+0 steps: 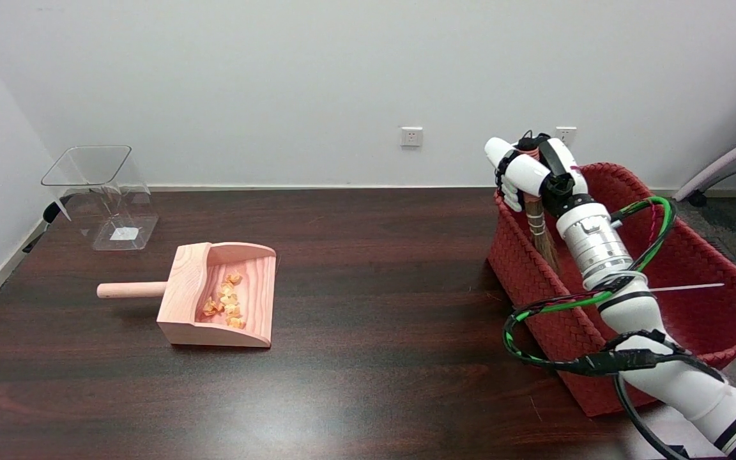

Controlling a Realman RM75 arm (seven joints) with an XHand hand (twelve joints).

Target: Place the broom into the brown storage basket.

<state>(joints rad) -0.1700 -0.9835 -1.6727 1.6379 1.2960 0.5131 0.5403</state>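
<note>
My right hand point(531, 172) is raised above the far left corner of the reddish-brown woven basket point(713, 306) and grips the handle of a small straw broom point(542, 233). The broom hangs upright with its bristles pointing down, and they reach below the basket's rim just inside its left wall. The top of the handle is hidden inside my fingers. The white forearm and its green and black cables cross over the basket from the lower right.
A wooden dustpan point(214, 294) holding several orange scraps lies on the dark table point(368, 358) left of centre. A clear plastic bin point(103, 195) stands at the far left back. A thin white strip sticks out from my forearm over the basket.
</note>
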